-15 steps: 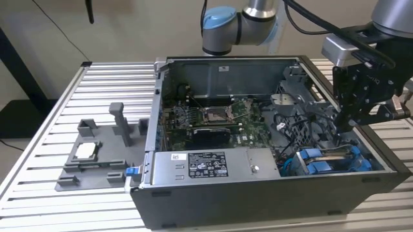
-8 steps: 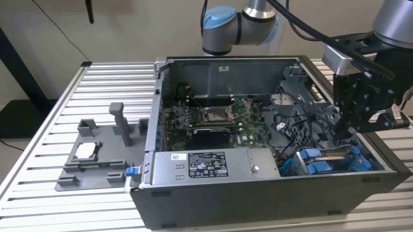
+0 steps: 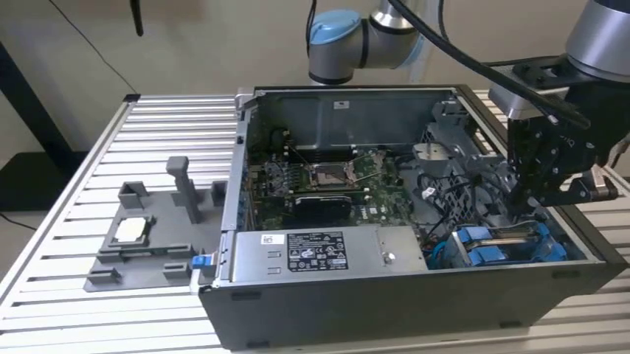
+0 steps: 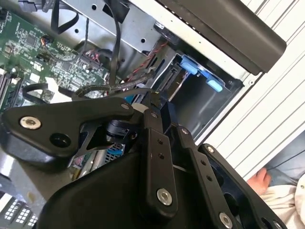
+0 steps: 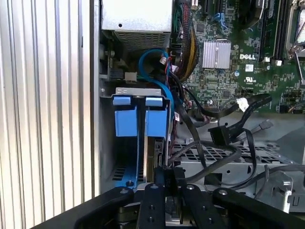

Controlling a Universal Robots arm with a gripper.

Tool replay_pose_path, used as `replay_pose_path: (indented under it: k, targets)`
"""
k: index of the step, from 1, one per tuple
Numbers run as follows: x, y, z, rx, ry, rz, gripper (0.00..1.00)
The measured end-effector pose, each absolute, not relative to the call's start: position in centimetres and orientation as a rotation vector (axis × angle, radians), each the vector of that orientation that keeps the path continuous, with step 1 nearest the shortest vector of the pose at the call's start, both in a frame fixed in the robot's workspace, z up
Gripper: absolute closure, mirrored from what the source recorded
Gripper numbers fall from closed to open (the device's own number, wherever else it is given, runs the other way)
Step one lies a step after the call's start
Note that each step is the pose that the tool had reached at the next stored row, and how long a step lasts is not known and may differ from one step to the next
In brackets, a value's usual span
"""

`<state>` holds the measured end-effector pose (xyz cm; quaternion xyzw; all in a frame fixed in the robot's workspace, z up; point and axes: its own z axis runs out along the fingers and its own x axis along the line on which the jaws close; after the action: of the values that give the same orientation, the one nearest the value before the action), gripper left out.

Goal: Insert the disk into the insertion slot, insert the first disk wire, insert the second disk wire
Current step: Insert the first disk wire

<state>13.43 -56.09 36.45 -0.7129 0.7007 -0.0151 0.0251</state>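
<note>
The gripper [image 3: 524, 212] was held low over one corner of the open computer case [image 3: 394, 299] on the desk [image 3: 59, 243], presumably so that the drive bay could be worked straight down from above. In the first wrist view the disk [image 5: 154, 157] was seen standing on edge inside the insertion slot [image 5: 107, 140], beside the blue tabs [image 5: 126, 120] and just under the gripper. The gripper was nearly closed, most likely clamped on something. Black wires [image 5: 224, 136] were seen lying loose beside the bay, and were judged not yet plugged in.
</note>
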Motion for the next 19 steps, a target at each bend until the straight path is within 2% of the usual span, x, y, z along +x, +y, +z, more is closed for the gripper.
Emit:
replay_pose_path:
  k: [15, 19]
  targets:
    - [16.4, -56.7, 35.7, -2.243, 2.207, 0.06, 0.81]
    - [16.6, -56.7, 35.4, -2.223, 2.229, 0.069, 0.81]
